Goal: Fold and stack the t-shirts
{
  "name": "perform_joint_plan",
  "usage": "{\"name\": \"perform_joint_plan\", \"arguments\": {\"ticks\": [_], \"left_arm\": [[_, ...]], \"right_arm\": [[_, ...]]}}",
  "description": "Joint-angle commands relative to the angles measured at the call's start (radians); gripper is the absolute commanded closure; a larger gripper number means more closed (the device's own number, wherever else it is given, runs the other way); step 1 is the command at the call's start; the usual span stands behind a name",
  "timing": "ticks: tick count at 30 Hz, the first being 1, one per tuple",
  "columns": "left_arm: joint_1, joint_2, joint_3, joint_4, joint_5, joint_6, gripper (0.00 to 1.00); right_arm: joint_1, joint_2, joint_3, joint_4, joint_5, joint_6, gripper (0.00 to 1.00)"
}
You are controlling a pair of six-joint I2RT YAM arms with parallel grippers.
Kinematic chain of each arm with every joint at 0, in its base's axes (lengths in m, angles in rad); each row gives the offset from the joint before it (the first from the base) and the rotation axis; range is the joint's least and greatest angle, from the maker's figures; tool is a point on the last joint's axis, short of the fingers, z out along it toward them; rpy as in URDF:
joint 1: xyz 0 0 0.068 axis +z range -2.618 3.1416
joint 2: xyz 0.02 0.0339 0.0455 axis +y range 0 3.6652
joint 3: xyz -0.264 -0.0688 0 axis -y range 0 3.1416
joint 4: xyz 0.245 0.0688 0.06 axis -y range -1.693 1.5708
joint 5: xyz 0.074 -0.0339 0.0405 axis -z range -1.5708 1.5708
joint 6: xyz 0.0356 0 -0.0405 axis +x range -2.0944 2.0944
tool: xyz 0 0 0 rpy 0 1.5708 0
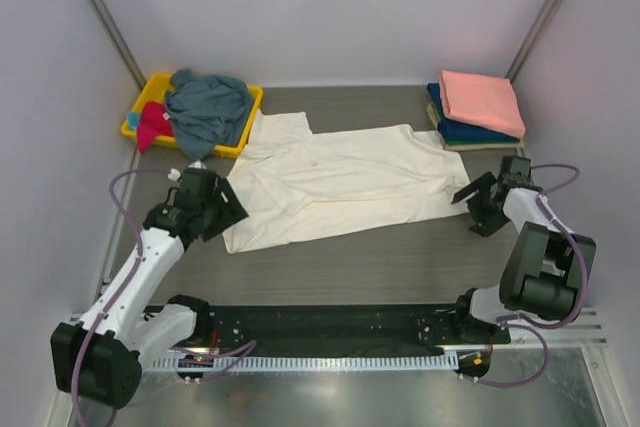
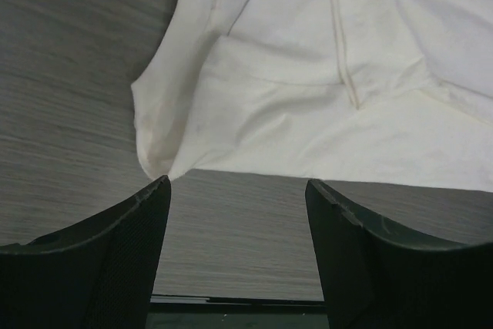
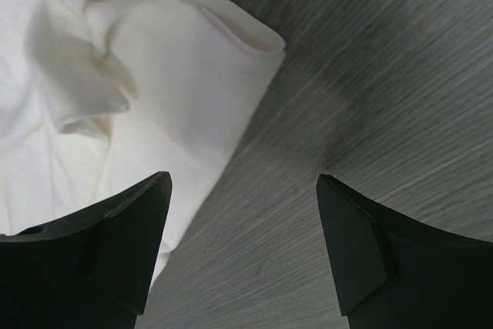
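Note:
The large cream-white t-shirt (image 1: 335, 182) lies spread across the grey table; it also shows in the left wrist view (image 2: 323, 90) and the right wrist view (image 3: 115, 90). My left gripper (image 1: 232, 209) is open and empty just off the shirt's left edge, a sleeve corner (image 2: 158, 163) by its left finger. My right gripper (image 1: 468, 197) is open and empty at the shirt's right edge. A salmon-pink tee (image 1: 482, 102) lies folded on a navy one (image 1: 470, 132) at the back right. A grey-blue tee (image 1: 207, 112) and a magenta one (image 1: 152, 125) are crumpled in the yellow bin (image 1: 252, 109).
The yellow bin stands at the back left corner. A thin pale folded item (image 1: 480, 146) lies under the navy tee. Grey walls enclose the table on three sides. A black rail (image 1: 330, 325) runs along the near edge between the arm bases.

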Motion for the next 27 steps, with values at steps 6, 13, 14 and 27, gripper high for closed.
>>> {"name": "perform_joint_plan", "arguments": {"ticks": [6, 13, 14, 27], "left_arm": [[-0.003, -0.065, -0.225, 0.202, 0.068, -0.156, 0.28], [-0.004, -0.021, -0.305, 0.262, 0.024, -0.205, 0.27], [-0.004, -0.014, -0.313, 0.275, 0.025, -0.210, 0.27], [-0.046, 0.105, -0.279, 0.201, -0.017, -0.233, 0.37]], "right_arm": [[-0.040, 0.079, 0.013, 0.117, 0.001, -0.024, 0.20], [-0.040, 0.160, 0.030, 0.172, 0.028, 0.000, 0.35], [-0.041, 0.169, 0.033, 0.174, 0.031, 0.000, 0.38], [-0.041, 0.185, 0.022, 0.200, 0.028, 0.003, 0.76]]}}
